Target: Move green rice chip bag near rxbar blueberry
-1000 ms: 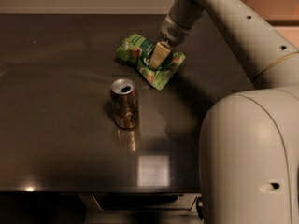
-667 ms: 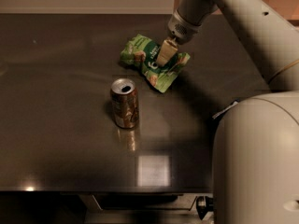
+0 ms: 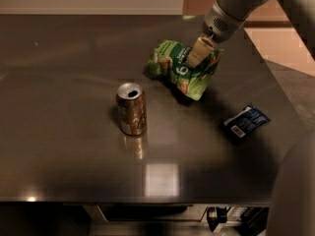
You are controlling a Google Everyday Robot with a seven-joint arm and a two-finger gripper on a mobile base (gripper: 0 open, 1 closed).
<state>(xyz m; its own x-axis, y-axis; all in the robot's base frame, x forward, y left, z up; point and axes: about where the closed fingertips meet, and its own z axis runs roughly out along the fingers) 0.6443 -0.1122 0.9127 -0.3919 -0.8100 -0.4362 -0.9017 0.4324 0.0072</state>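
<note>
Hand: the hand [image 3: 198, 53] comes in from 1 o'clock and sits on the upper part of the green rice chip bag [image 3: 183, 69]; it looks closed on the crinkled foil, pinching a fold rather than the whole bag.
Green rice chip bag: at about 12 to 1 o'clock of the surface [image 3: 64, 132], tilted, its lower corner apparently at or just above the metal; I cannot tell which.
Rxbar blueberry: the rxbar blueberry [image 3: 244, 122] lies flat at 4 o'clock from the bag, apart from it, close to the surface's right edge.
Can: the open drink can [image 3: 131, 108] stands upright at 8 o'clock from the bag, out of the likely path.
Risk, grip: a pinch on slick foil may slip, so the bag could drop short of the bar.
Risk, drag: if the low corner trails on the metal, the bag may twist out of the hold.
Risk, overshoot: a sweep carried too far could nudge the light bar off the nearby edge.
</note>
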